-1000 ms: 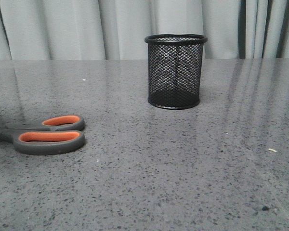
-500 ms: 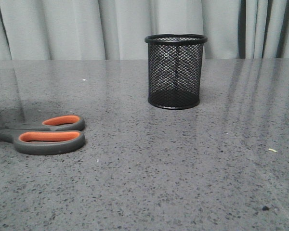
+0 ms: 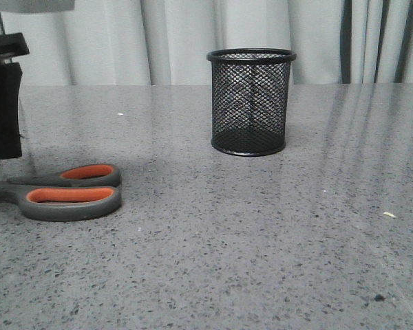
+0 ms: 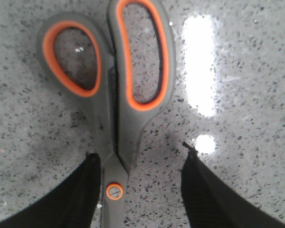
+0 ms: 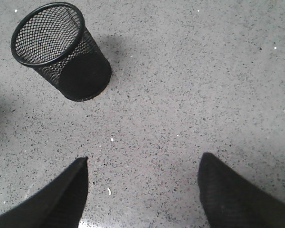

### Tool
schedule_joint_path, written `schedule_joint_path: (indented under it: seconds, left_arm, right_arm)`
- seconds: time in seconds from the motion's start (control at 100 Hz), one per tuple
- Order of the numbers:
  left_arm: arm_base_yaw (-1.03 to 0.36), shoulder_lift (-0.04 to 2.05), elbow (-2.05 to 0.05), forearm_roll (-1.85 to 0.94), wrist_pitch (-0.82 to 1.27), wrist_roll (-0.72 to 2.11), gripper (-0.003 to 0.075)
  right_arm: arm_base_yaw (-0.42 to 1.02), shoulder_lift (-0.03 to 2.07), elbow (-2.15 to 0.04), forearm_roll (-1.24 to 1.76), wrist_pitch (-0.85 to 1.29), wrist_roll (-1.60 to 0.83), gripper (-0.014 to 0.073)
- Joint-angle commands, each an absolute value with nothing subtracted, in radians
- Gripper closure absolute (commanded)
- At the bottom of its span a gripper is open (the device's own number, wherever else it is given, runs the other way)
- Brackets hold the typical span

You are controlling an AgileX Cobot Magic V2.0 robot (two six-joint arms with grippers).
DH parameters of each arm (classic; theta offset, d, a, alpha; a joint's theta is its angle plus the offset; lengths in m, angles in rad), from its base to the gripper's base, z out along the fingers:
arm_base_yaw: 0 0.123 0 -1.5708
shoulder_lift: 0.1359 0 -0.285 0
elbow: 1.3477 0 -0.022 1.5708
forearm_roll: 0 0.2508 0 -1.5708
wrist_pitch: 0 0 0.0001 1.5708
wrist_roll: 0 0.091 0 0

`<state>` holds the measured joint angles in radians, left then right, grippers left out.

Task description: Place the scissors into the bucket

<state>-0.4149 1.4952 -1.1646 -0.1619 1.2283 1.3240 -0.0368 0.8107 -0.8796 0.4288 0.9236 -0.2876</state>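
A grey speckled table [image 3: 261, 234] stretches under pale curtains [image 3: 179, 41], with the black wire-mesh bucket [image 3: 250, 102] standing upright near the middle of the front view, at about 1 o'clock from the scissors [image 3: 65, 194] and well apart from them. The scissors lie flat at the table's left edge, blades shut, orange-lined loops pointing toward 3 o'clock. A pale crumb [image 3: 389, 215] sits far off at 3 o'clock, and a dark speck [image 3: 378, 298] lies toward 5 o'clock; nothing stands between the scissors and the bucket.

The left gripper [image 4: 140, 190] hangs over the scissors with its jaws about half open, one black finger [image 4: 80, 190] just beside the shank and the orange pivot screw [image 4: 114, 191], the other finger standing clear across bare stone. It holds nothing. In the front view only a dark part of this arm [image 3: 3, 110] shows at 11 o'clock above the handles.

The right gripper [image 5: 142, 190] is also partly open and empty above bare table, the bucket [image 5: 61, 52] lying well beyond its fingertips, its mouth open and unblocked.
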Motion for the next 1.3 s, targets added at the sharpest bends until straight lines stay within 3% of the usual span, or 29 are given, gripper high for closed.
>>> schedule_joint_path:
  seconds: [0.0,1.29]
  left_arm:
    - [-0.425,1.477,-1.197,-0.172,1.258,1.328,0.0358]
    - [-0.425,1.567,-1.198,-0.214,1.155,1.381,0.0358]
  right_arm:
    - [-0.039,0.811,-0.913,0.455,0.867,-0.298,0.0148]
    - [-0.039,0.811,-0.913,0.476,0.861,-0.304,0.0148]
